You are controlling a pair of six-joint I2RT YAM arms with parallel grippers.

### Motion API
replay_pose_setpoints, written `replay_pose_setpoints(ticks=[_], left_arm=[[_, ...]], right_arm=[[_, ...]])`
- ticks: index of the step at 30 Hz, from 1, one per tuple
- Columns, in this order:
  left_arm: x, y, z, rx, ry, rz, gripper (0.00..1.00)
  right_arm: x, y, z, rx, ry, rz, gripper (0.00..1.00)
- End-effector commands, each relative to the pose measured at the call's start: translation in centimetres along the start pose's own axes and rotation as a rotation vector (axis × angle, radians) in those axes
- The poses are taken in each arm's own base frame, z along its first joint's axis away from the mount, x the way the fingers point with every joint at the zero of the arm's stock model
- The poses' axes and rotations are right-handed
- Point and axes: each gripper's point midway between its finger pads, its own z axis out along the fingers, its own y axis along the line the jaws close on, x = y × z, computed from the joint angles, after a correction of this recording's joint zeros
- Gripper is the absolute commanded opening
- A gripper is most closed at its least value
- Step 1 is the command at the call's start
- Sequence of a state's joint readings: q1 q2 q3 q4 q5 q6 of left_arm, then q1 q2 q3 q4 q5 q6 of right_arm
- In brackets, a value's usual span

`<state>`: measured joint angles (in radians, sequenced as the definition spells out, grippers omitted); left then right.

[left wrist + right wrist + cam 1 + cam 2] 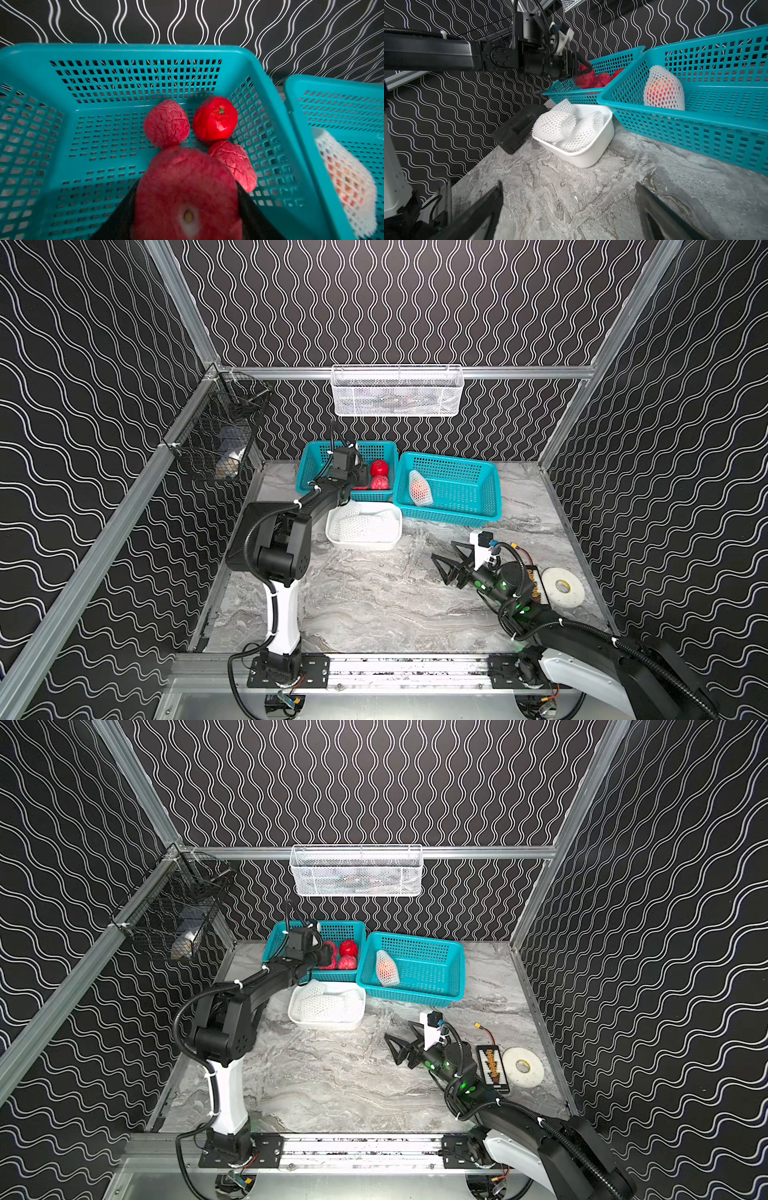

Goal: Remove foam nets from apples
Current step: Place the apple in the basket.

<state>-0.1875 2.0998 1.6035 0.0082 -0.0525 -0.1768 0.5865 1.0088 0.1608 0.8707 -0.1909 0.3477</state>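
- Foam nets (554, 126), already empty, lie heaped in the white tub (591, 153), which sits just on the near side of the left teal basket (374, 444). One more net wraps an apple.
- The right teal basket (451, 460), the biggest thing here, holds only that netted apple (662, 89). It leans on the basket's left wall, with its long axis running far to near and its tapered end pointing far.
- The left teal basket has three bare apples bunched at its right side: a glossy one (215, 118) with its stem up, and two mottled ones (166, 124).
- The left gripper (584, 70) clasps a fourth bare apple (187, 176) over that bunch, its dimple facing back at the wrist. I'd say it is being set down. It is best lowered onto the open floor left of the bunch and let go low, so nothing rolls or gets knocked.
- The right gripper (442, 551), jaws spread wide and empty, hangs over the bare table (374, 605) at near right.
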Motion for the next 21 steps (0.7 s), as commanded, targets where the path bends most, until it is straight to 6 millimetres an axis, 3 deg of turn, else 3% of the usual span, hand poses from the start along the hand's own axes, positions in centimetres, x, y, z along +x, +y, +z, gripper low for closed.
replay_pose_setpoints(ticks=[1,7,10,12,15,21], left_arm=[[0.5,0.3,1.1,-0.003,0.016,0.019,0.45],[1.5,0.6,2.4,-0.012,0.037,0.043,0.48],[2.0,0.5,3.0,-0.003,0.048,0.048,0.57],[2.2,0.3,3.2,0.012,0.054,0.049,0.58],[2.4,0.3,3.4,0.018,0.065,0.038,0.73],[0.4,-0.7,1.8,0.063,0.010,0.014,0.79]], right_arm=[[-0.3,-0.1,-0.1,0.010,-0.015,-0.009,1.00],[-0.2,-0.2,0.0,0.015,-0.006,-0.009,1.00],[-0.2,-0.2,0.1,0.014,-0.005,-0.009,1.00],[-0.1,-0.2,0.2,0.009,-0.003,-0.011,1.00],[0.0,-0.2,0.2,0.008,-0.003,-0.013,1.00],[0.1,-0.4,0.2,0.023,0.005,-0.017,1.00]])
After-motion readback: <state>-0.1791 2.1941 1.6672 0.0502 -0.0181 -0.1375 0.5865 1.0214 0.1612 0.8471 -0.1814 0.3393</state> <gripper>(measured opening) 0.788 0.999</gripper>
